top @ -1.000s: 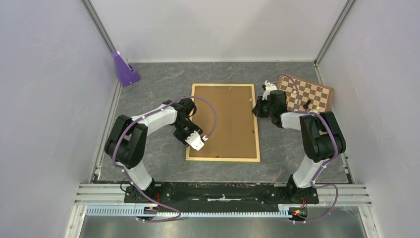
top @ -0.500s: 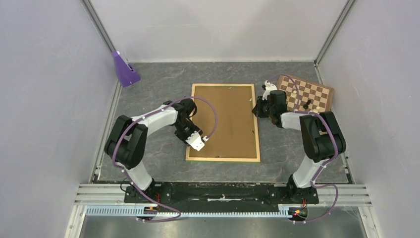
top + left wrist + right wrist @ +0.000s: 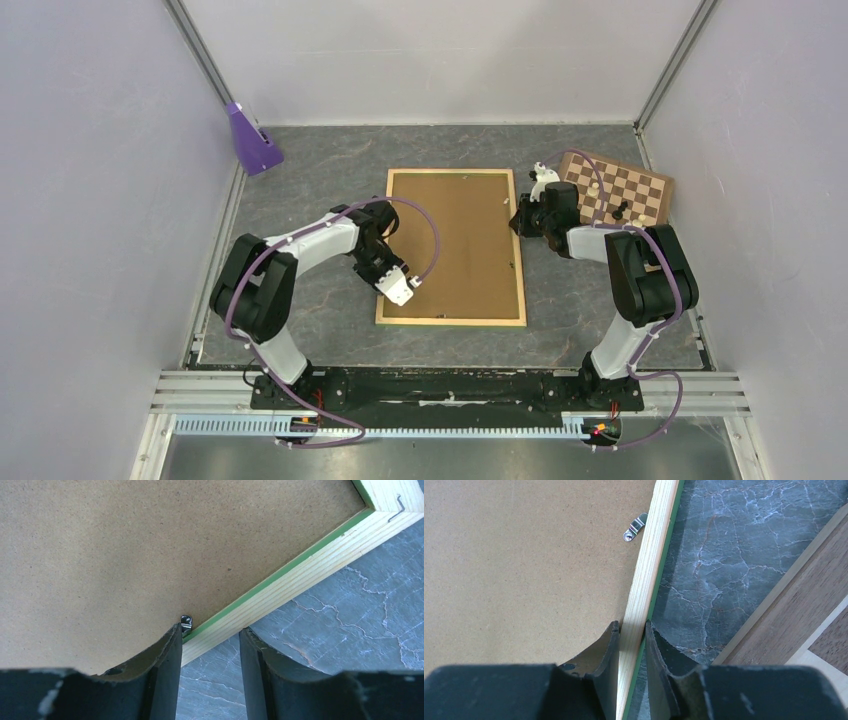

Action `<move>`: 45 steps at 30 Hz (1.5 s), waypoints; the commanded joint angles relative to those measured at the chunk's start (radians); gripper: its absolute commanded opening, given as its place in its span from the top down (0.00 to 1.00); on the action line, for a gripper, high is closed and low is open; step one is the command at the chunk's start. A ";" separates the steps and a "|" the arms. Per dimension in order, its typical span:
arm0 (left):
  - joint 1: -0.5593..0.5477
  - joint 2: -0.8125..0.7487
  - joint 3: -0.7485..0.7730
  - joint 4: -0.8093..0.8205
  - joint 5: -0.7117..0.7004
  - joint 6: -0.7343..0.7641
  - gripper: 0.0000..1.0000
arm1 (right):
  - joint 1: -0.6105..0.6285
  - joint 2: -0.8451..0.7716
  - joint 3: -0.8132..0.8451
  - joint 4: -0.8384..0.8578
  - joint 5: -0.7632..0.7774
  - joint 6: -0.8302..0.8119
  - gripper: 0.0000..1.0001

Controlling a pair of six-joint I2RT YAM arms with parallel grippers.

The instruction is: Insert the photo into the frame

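The frame lies face down on the table, pale wood rails up, with a brown hardboard panel filling it. The photo is hidden. My left gripper is open at the left rail. One of its fingers rests on the panel beside a small metal tab, and the other hangs over the table. In the left wrist view the gripper has the rail's edge in its gap. My right gripper is shut on the right rail, seen up close in the right wrist view.
A chessboard with a few pieces lies just right of the frame, close to the right arm. A purple block stands at the back left corner. Another metal tab sits on the panel by the right rail. Walls enclose three sides.
The left wrist has stayed in place at the left rail, while its gripper has closed a little. The right arm and the frame have not moved.
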 commanded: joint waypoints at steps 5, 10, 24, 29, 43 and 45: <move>-0.007 -0.012 -0.030 -0.016 0.016 -0.063 0.89 | -0.002 0.043 -0.009 -0.076 0.020 -0.037 0.87; -0.007 -0.012 -0.028 -0.015 0.029 -0.063 0.98 | -0.002 0.043 -0.008 -0.076 0.019 -0.038 0.87; -0.007 -0.002 -0.006 -0.085 0.076 -0.081 0.98 | -0.002 0.048 -0.008 -0.076 0.021 -0.039 0.87; -0.007 -0.009 -0.023 -0.069 0.082 -0.110 0.98 | -0.002 0.048 -0.008 -0.076 0.022 -0.039 0.87; -0.016 -0.012 -0.052 0.039 0.015 -0.067 0.65 | -0.003 0.055 -0.005 -0.076 0.025 -0.040 0.87; -0.019 -0.007 -0.052 0.040 0.011 -0.058 0.61 | -0.003 0.055 -0.005 -0.076 0.027 -0.043 0.87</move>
